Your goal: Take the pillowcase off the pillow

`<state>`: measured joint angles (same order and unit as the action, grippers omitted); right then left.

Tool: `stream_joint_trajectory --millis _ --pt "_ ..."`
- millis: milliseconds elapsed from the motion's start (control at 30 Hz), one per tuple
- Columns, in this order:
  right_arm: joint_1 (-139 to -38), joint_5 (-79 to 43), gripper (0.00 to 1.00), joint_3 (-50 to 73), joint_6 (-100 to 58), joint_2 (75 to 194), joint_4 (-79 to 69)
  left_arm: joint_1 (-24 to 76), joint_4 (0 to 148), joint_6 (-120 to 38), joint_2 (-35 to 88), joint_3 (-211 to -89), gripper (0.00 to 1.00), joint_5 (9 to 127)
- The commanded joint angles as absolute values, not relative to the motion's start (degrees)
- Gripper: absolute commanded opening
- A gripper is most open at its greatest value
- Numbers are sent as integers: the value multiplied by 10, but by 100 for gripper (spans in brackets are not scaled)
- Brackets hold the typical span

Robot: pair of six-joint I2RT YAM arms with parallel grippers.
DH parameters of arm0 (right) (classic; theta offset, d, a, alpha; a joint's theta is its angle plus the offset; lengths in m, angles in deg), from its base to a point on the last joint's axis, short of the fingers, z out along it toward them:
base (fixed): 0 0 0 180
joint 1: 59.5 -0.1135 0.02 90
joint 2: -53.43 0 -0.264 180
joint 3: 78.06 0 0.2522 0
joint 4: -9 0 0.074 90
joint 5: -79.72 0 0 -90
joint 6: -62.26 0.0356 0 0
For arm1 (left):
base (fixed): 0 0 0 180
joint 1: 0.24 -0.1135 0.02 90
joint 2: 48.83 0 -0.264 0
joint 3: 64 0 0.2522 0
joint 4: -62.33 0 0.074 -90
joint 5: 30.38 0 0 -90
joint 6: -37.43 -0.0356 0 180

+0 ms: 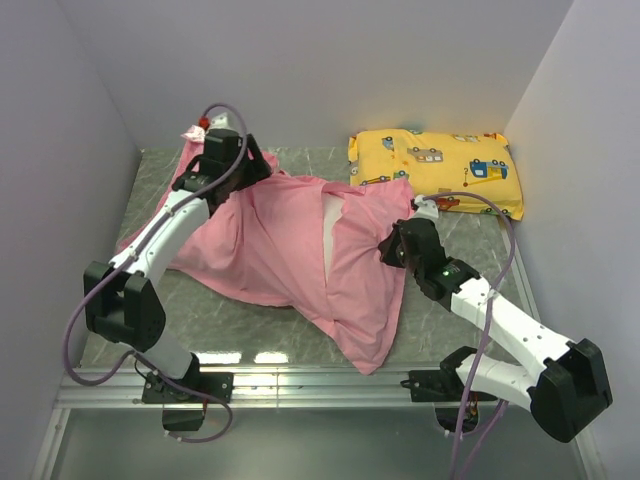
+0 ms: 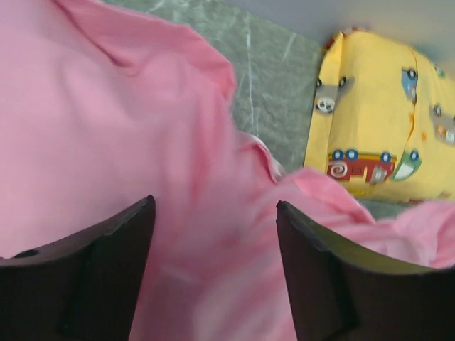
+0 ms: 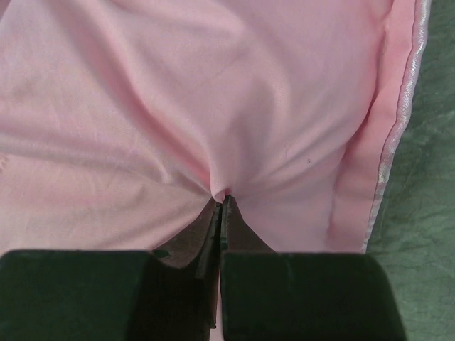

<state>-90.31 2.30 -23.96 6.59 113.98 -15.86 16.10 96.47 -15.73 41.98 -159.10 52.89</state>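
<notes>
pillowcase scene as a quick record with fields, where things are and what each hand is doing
pillowcase: pink, crumpled, spread over the table, covering most of the pillow
pillow: white, only a strip shows through a gap near the middle
left hand: open, fingers apart over the pillowcase's far left part
right hand: shut, pinching a fold of pillowcase near its right edge
yellow pillow: far right corner, beside the pillowcase
</notes>
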Motion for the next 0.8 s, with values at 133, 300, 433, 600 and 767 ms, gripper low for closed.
stream_joint_trajectory --millis 133,300,433,600,767 --pt "-899 30 0 -222 51 1152 -165 264 1033 -257 356 -1655 86 369" --pt "-900 34 0 -208 48 1151 -176 375 1056 -266 358 -1646 88 332" --pt "-899 40 1 -197 43 1150 -185 420 1039 -255 360 -1611 88 359" --pt "-903 40 23 -168 36 1145 -214 433 1019 -224 365 -1538 79 354" --pt "-974 116 61 -105 14 1131 -275 434 984 -188 344 -1470 38 355"
